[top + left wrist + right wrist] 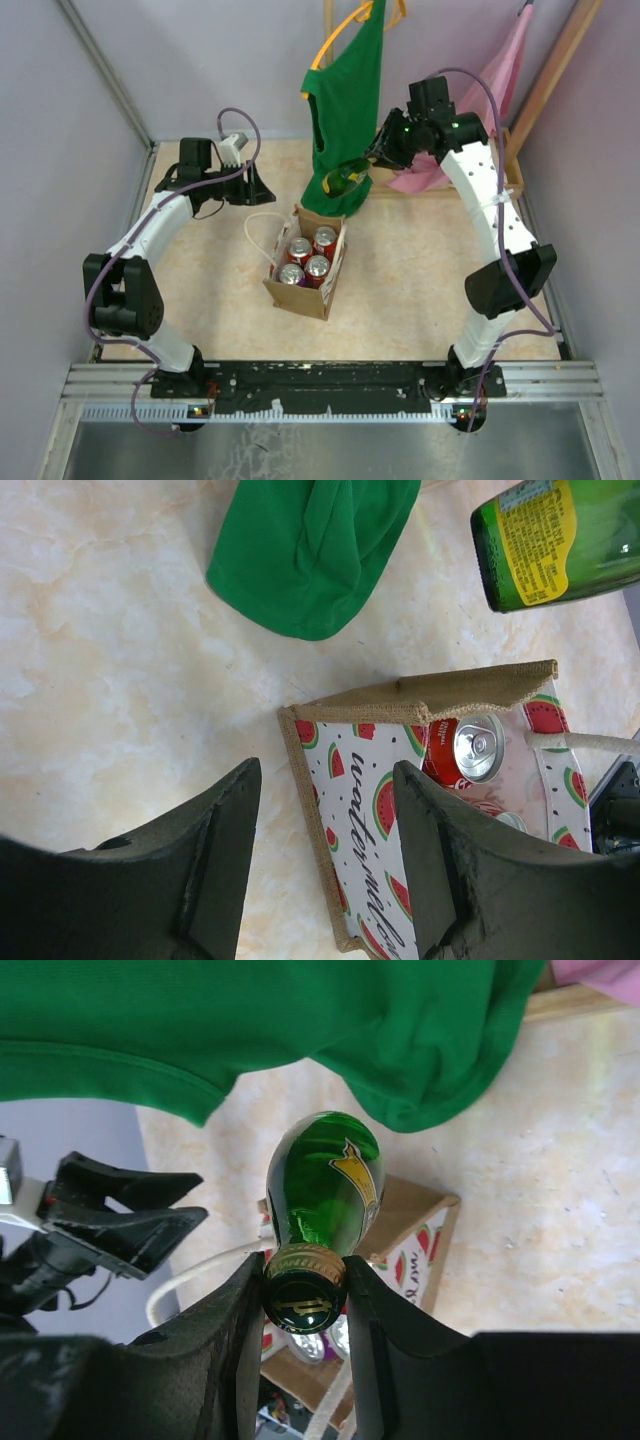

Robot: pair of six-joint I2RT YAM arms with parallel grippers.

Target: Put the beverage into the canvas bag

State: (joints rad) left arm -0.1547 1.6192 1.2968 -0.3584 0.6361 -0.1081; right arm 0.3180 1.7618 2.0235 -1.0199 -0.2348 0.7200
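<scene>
I see a desk with a pale, marbled beige top, boxed in by plain lilac walls. A green shirt and a pink cloth hang at the far edge. The bag stands open near the middle of the desk, with four cans inside and its white rope handle flopped to the left. My right hand is clamped on the neck of the green bottle, which is in the air just beyond the bag's far side. My left hand sits toward the far left corner with its fingers apart, holding nothing.
</scene>
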